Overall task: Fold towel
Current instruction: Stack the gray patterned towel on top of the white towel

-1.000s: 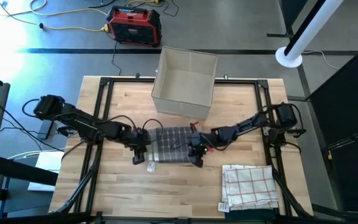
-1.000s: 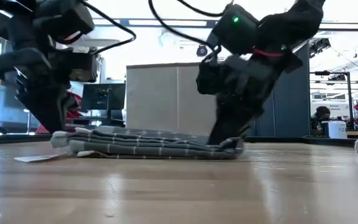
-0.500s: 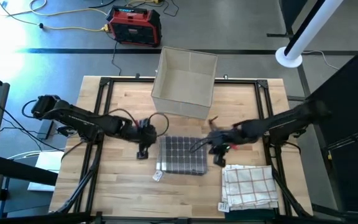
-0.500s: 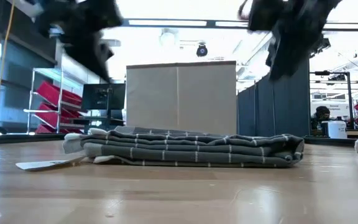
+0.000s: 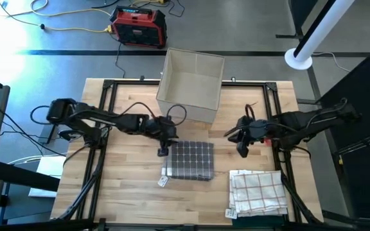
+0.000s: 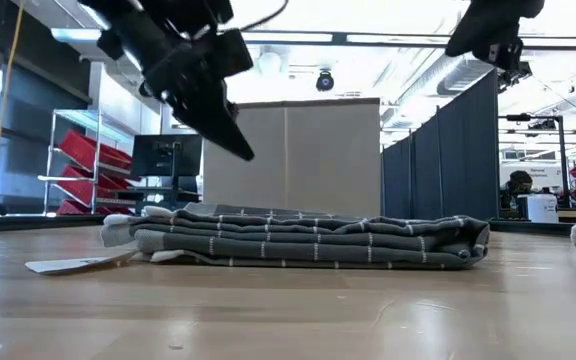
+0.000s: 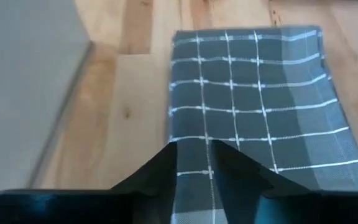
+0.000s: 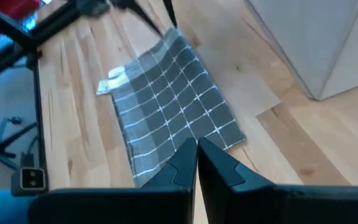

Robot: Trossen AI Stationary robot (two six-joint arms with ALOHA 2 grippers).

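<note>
High view: the grey checked towel lies folded into a compact rectangle at the middle of the desk, just in front of the open beige box. A white tag sticks out at its near left corner. The left hand hangs just beside the towel's far left corner, apart from the cloth. The right hand hangs to the right of the towel, well apart from it. A second towel, white with a red check, lies folded at the near right of the desk. Judgement: the grey towel's folding looks finished or nearly so; the step in hand is release and clearance. The next move calls for either a last fold or removal of the bundle, and either needs a fresh grasp at an edge.

Low view: the grey towel rests flat in several stacked layers, with no hand touching it. The left hand hangs above its left end; the right arm shows only at the top right.

Left wrist view: the fingers stand narrowly apart and hold nothing; the towel lies beyond them.

Right wrist view: the fingers are closed together, empty; the towel lies farther off, beside the box.
</note>
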